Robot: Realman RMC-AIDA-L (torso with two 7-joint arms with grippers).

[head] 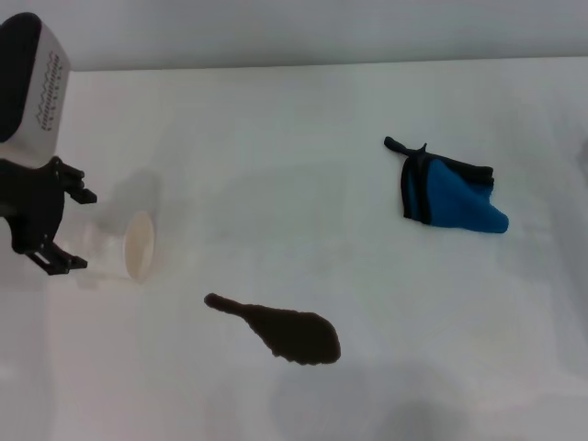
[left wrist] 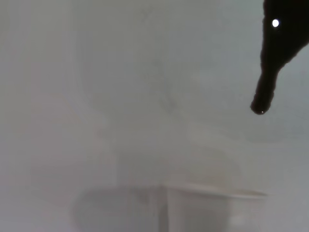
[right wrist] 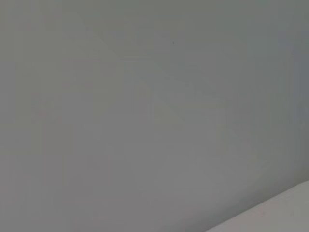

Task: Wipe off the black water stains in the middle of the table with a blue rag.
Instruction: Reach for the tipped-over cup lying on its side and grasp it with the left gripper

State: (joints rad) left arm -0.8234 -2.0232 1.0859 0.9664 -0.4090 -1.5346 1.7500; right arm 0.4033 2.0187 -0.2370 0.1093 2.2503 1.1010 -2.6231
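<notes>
Head view shows a wide white table (head: 303,119). Near its front middle lies the black water stain (head: 285,333), a dark tadpole-shaped blotch with its oval body toward the robot's right and a thin tail reaching toward the left. The blue rag (head: 450,197) lies crumpled farther back on the right side, well apart from the stain, with black edging and a short black loop pointing left. At the left edge, the left gripper (head: 78,230) has its black fingers spread on either side of a white paper cup (head: 124,246) lying on its side, mouth facing the stain; whether the fingers press the cup or sit loose around it cannot be told.

Left wrist view shows the cup's rim (left wrist: 215,195) close up, and beyond it the stain's tail (left wrist: 265,92) on the table.

Right wrist view shows a plain grey surface and a paler one in the lower right corner; the right gripper is not visible anywhere.
</notes>
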